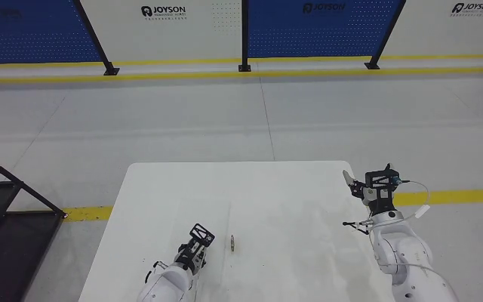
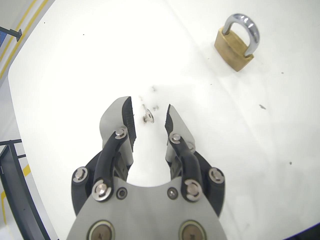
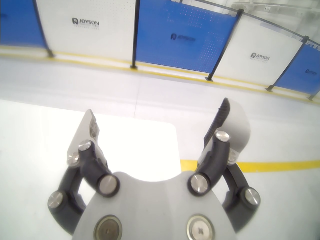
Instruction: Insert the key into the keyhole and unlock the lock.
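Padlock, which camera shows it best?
The left wrist view: the padlock sits large and plain on the table, brass body and silver shackle both clear. In the top view it is a tiny speck near the left gripper. The right wrist view faces the table's corner and fence.

The padlock (image 1: 233, 242) sits on the white desk (image 1: 287, 204) in the lower middle of the top view, just left of centre. It has a squat brass body and a chrome shackle with both legs seated in the body. The key (image 2: 148, 116) is a small silvery piece lying flat on the desk, well apart from the padlock. It appears between the spread fingers of the left gripper (image 2: 149, 108); its blade is too small to make out.
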`<action>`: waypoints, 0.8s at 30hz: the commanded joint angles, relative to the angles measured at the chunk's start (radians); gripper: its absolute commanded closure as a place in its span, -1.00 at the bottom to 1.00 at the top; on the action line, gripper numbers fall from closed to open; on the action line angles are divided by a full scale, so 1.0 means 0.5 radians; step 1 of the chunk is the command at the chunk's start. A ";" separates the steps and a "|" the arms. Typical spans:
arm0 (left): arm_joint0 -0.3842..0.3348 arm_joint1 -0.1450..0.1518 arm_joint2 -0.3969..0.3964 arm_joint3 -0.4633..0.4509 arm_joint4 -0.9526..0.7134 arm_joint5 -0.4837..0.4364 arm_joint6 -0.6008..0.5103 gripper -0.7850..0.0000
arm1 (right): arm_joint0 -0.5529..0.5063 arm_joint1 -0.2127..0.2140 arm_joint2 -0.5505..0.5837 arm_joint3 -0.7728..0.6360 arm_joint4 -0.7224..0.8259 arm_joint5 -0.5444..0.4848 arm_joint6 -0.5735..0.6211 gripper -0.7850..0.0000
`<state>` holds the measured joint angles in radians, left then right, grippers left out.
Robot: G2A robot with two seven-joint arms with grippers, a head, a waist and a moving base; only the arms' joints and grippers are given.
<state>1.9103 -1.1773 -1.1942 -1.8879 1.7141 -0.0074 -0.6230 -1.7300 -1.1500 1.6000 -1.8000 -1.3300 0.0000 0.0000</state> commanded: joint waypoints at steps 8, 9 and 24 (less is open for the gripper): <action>-0.033 -0.007 0.027 0.050 0.021 -0.003 -0.022 0.27 | 0.000 0.000 0.000 0.000 0.000 0.000 0.000 -1.00; -0.037 -0.008 0.030 0.055 0.023 -0.003 -0.022 0.29 | 0.000 0.000 0.000 0.000 0.000 0.000 0.000 -1.00; -0.093 -0.022 0.039 0.125 -0.004 0.020 -0.023 0.49 | 0.000 0.000 0.000 0.000 0.000 0.000 0.000 -1.00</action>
<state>1.8631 -1.1881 -1.1731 -1.8249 1.7135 0.0027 -0.6353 -1.7300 -1.1500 1.6000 -1.8000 -1.3300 0.0000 0.0000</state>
